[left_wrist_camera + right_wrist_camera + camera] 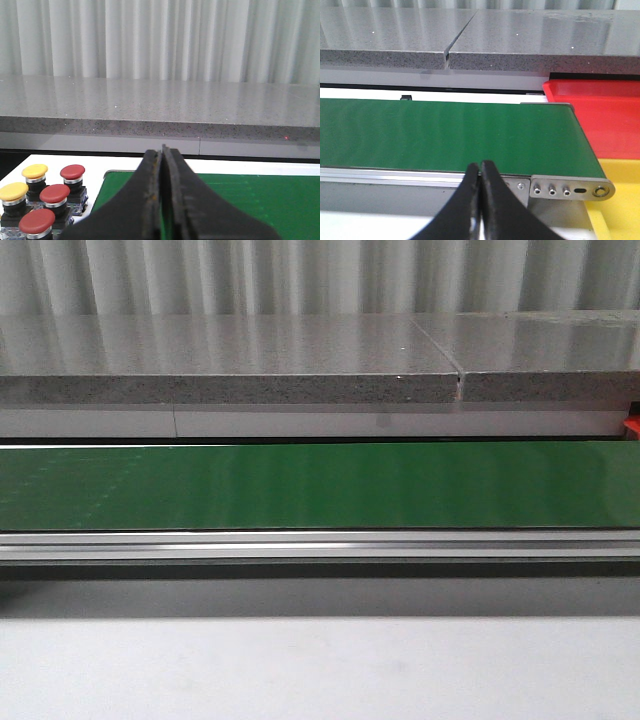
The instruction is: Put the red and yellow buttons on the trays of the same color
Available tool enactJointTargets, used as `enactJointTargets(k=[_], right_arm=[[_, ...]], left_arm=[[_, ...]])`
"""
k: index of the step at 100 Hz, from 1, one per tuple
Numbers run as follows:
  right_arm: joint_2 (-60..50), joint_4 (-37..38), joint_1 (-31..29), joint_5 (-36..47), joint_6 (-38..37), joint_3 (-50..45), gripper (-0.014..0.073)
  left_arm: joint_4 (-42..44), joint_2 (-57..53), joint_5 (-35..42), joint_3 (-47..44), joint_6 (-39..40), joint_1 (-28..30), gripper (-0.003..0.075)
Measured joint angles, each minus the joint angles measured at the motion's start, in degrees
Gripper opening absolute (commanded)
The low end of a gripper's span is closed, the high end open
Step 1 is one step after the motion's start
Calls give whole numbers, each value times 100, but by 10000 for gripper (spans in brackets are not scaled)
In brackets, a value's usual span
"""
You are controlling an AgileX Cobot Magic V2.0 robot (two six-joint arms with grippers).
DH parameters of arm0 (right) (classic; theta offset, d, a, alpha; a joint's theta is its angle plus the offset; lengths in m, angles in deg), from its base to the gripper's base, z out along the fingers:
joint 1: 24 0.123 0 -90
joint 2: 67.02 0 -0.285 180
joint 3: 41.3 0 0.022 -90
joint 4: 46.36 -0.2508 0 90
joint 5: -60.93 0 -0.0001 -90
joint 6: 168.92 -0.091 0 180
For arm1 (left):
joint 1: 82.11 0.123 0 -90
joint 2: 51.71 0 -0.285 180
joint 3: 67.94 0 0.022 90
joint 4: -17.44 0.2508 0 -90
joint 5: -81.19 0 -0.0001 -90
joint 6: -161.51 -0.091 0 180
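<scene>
Left gripper (162,200): jaws pressed together, nothing between them, hanging above the near end of the green conveyor belt (240,200). Right gripper (480,200): jaws also closed and empty, sitting just before the belt's aluminium side rail (420,176), near the roller end plate (570,186).

Buttons sit clustered beside the belt's end in the left wrist view, on a white surface: red push buttons (54,194), (72,172), (36,221) and yellow push buttons (34,171), (13,191). Mushroom-style caps on dark bodies with metal collars, all upright, packed touching or nearly so. None on the belt, none on a tray yet.

Red tray (600,120) lies just past the other end of the belt, yellow tray (620,200) next to it, nearer the right arm. Both look empty as far as visible. Front view shows only bare belt and the grey stone counter (230,360) behind.

Handling guess: buttons are small, rigid plastic and metal, light, not fragile. Domed caps are smooth and likely slip. Better to pinch the squarer body or collar under the cap from the sides. Tight packing leaves little finger room, so an outer button is the easier first pick.
</scene>
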Motion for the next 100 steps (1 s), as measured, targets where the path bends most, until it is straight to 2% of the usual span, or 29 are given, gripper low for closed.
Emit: enactJointTargets(k=[27, 47, 58, 77, 100], right_arm=[[0, 0, 0, 0, 0, 0, -92], [0, 0, 0, 0, 0, 0, -92], [0, 0, 0, 0, 0, 0, -92], [0, 0, 0, 0, 0, 0, -92], [0, 0, 0, 0, 0, 0, -92]], left_arm=[[0, 0, 28, 0, 0, 0, -21], [0, 0, 631, 0, 0, 0, -21], [0, 0, 585, 80, 0, 0, -21], [-115, 263, -530, 1071, 0, 0, -21], [-137, 1463, -2791, 2901, 0, 0, -21]])
